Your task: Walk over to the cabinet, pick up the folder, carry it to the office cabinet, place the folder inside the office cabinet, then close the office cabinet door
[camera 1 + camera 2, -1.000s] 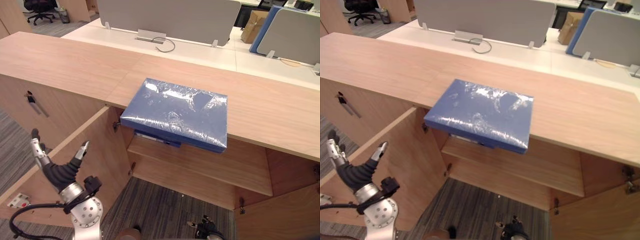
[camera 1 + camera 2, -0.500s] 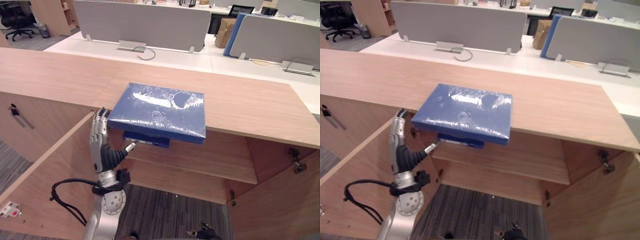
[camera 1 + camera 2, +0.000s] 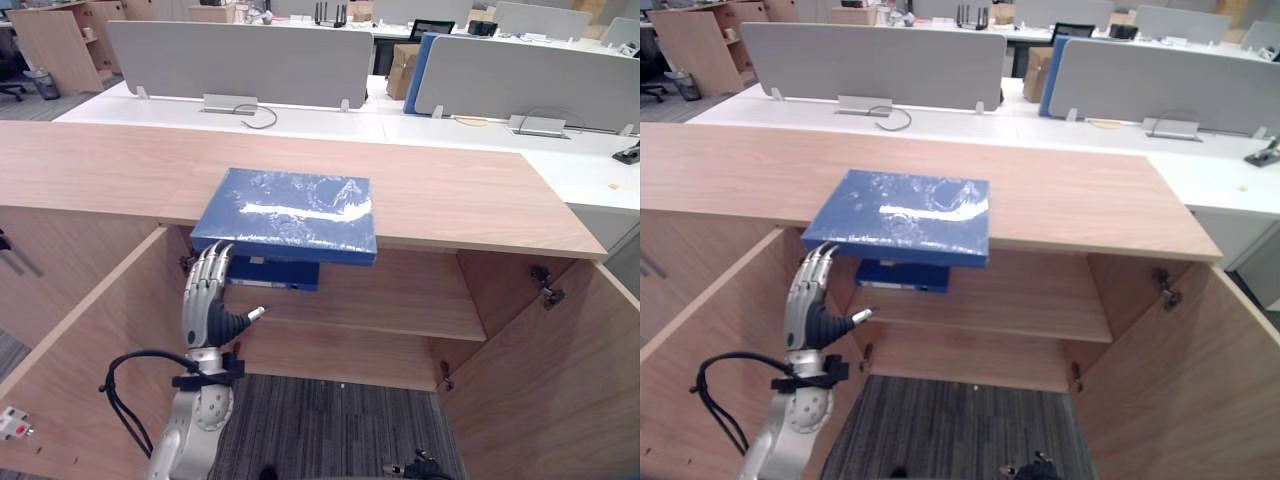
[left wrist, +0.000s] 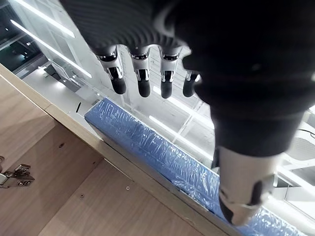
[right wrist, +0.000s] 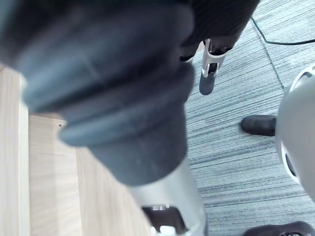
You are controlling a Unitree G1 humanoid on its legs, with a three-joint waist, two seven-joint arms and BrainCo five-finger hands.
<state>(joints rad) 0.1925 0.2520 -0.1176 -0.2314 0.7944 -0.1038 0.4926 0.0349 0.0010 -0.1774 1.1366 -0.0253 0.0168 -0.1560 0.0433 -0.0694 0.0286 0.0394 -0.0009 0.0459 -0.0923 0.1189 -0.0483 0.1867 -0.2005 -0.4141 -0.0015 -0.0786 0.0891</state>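
1. The left arm stands upright before the open cabinet [image 3: 400, 300], with the left hand [image 3: 206, 305] raised
2. Its fingers [image 4: 143, 81] are straight and side by side, thumb out to the side, holding nothing; the tips are just beside the folder's near edge, and I cannot tell if they touch it
3. The blue folder [image 3: 290, 208] lies flat on the bench [image 3: 470, 200], jutting over the cabinet opening
4. The right hand [image 5: 133, 93] hangs above the carpet [image 5: 236, 147]; it is open
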